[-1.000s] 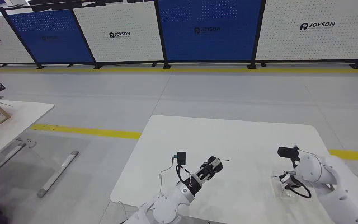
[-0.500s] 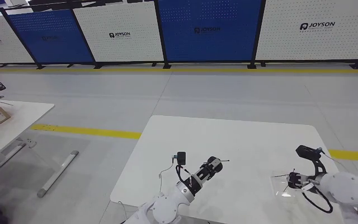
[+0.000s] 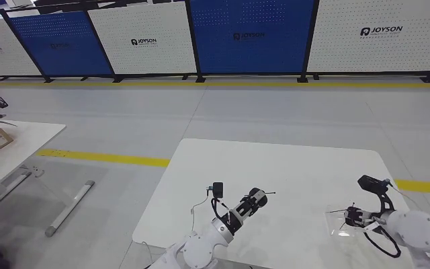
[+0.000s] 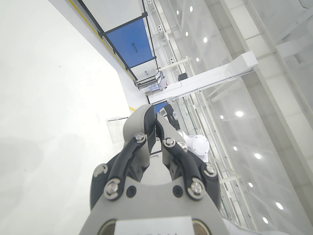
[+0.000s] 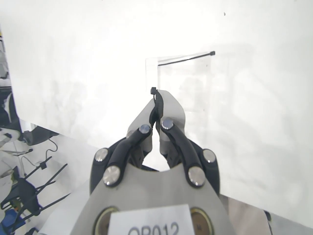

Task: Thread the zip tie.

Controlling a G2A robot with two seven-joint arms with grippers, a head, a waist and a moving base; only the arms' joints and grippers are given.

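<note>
My left gripper point(image 3: 257, 196) point(image 4: 154, 113) is near the table's front edge, shut on a thin black zip tie point(image 3: 269, 194) whose tip points toward the right arm. My right gripper point(image 3: 351, 215) point(image 5: 156, 101) is at the table's right side, over a clear plate point(image 3: 339, 228) point(image 5: 195, 91). It is shut on a second black zip tie point(image 5: 153, 91), whose square head sticks out past the fingertips. A third zip tie point(image 3: 336, 211) point(image 5: 185, 58) lies flat along the plate's far edge. The two grippers are well apart.
The white table point(image 3: 282, 168) is bare between the arms and toward the back. Its front edge runs close to both grippers. A chair's black legs show below the table edge beside the right arm.
The right arm's wrist has swung to the right while its gripper stayed over the clear plate, still holding its tie. The left arm has not moved.
</note>
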